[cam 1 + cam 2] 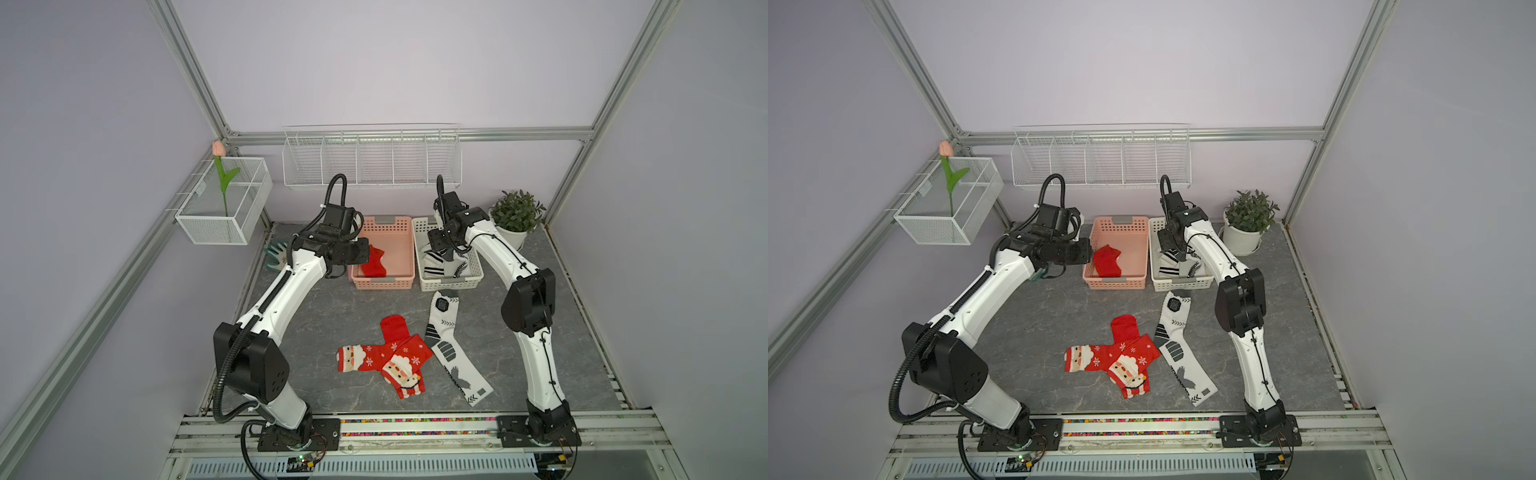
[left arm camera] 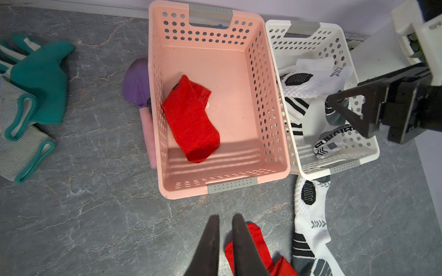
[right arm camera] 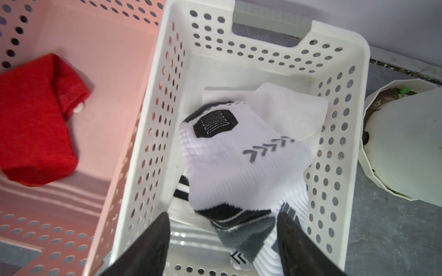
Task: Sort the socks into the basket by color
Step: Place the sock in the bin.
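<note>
- Done: one red sock [image 1: 373, 262] lies in the pink basket [image 1: 382, 284]; white socks [image 1: 442, 266] lie heaped in the white basket [image 1: 452, 286].
- Remaining: overlapping red Santa socks [image 1: 384, 359] and one white sock [image 1: 448, 347] just beside them lie on the bench [image 1: 324, 307].
- Right jaws: spread wide over the white basket, gripping nothing.
- Left jaws: nearly closed, empty, near the pink basket.
- Progress, as judged: about half.

I get soft, even overhead light, no glare. Striped shadows fall inside the pink basket [image 2: 272, 133]. The frame posts [image 1: 191, 68] look straight in both top views. The right gripper [image 3: 222, 216] fingers [image 3: 143, 251] blur close up.
</note>
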Controlling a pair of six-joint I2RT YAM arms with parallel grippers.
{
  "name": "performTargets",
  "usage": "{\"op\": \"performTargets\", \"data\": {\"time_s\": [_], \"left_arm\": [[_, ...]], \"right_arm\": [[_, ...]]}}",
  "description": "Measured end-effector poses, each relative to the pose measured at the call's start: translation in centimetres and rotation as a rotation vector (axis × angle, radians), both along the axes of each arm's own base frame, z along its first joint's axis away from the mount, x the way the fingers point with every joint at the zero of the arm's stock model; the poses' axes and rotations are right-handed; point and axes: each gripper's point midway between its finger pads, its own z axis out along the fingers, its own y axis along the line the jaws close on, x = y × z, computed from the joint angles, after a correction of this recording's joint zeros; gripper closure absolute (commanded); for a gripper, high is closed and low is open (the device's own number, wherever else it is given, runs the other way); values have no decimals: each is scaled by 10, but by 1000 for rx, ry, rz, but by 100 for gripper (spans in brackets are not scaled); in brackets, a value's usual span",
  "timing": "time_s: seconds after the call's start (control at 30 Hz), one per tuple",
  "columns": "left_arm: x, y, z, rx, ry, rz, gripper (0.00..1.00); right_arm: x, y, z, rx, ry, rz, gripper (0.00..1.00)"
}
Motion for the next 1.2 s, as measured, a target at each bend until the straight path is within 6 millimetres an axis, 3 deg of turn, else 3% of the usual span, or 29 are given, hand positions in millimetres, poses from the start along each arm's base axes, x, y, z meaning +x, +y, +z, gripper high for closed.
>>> {"op": "performTargets", "data": {"time_s": [0.27, 0.4, 0.5, 0.63, 0.83, 0.93, 1.03, 1.2], "left_arm": [[0, 0, 0, -2, 1, -2, 83], [-1, -1, 0, -5, 2, -5, 84], [-1, -2, 0, -8, 3, -8, 84], [-1, -3, 0, -12, 5, -11, 84], [-1, -3, 0, -12, 5, -12, 84], [-1, -3, 0, -12, 5, -12, 84], [-1, -3, 0, -13, 4, -12, 84], [-1, -3, 1, -15, 4, -14, 84]], "right_arm": [[-4, -5, -32, -115, 73, -4, 33], [0, -9, -43, -130, 93, -19, 49], [7, -13, -43, -131, 81, -31, 64], [14, -17, -39, -101, 67, -49, 75], [26, -19, -44, 4, 51, -91, 82], [22, -21, -50, 50, 50, -112, 83], [14, -22, -45, 96, 28, -127, 83], [13, -21, -10, 173, -81, -135, 83]]}}
